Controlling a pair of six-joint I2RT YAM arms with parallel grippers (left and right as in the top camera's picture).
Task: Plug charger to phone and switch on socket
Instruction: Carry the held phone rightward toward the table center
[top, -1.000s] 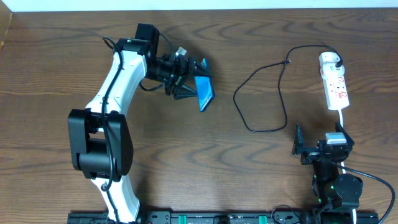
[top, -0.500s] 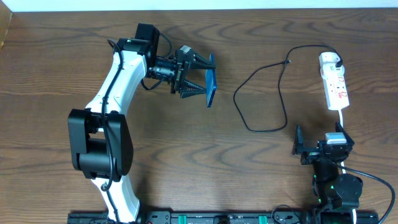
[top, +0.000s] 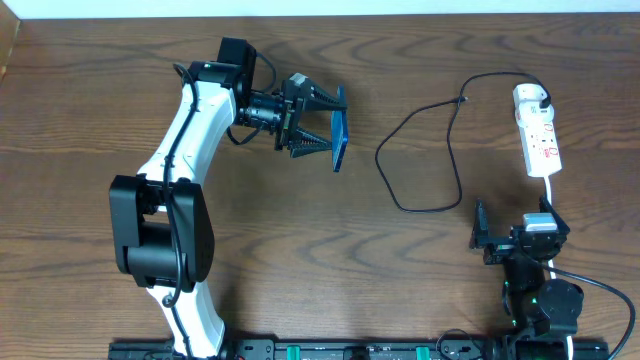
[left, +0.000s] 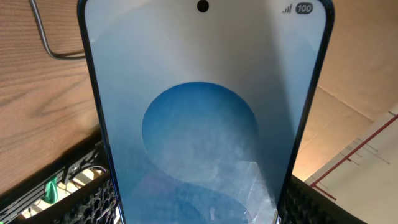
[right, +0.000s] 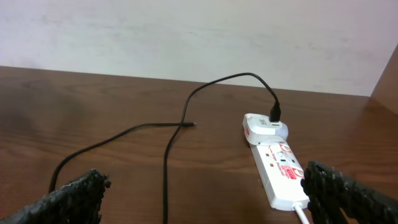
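My left gripper (top: 325, 126) is shut on the phone (top: 339, 138), holding it on edge above the table at centre left. In the left wrist view the phone's blue screen (left: 202, 118) fills the frame between the fingers. The charger's black cable (top: 430, 150) loops on the table right of centre, its free tip (top: 461, 100) lying loose and its white adapter (top: 531, 97) seated in the white socket strip (top: 541, 140) at the far right. My right gripper (top: 512, 240) is open and empty near the front edge, below the strip. The right wrist view shows the cable (right: 168, 155), the adapter (right: 264, 127) and the strip (right: 283, 174).
The strip's white cord (top: 552, 195) runs down toward the right arm's base. A black rail (top: 330, 350) lines the front edge. A pale wall (right: 186, 37) stands behind the table.
The left gripper turned the phone from tilted to more upright and moved it slightly right, all in the earlier half second. The right arm has not moved.
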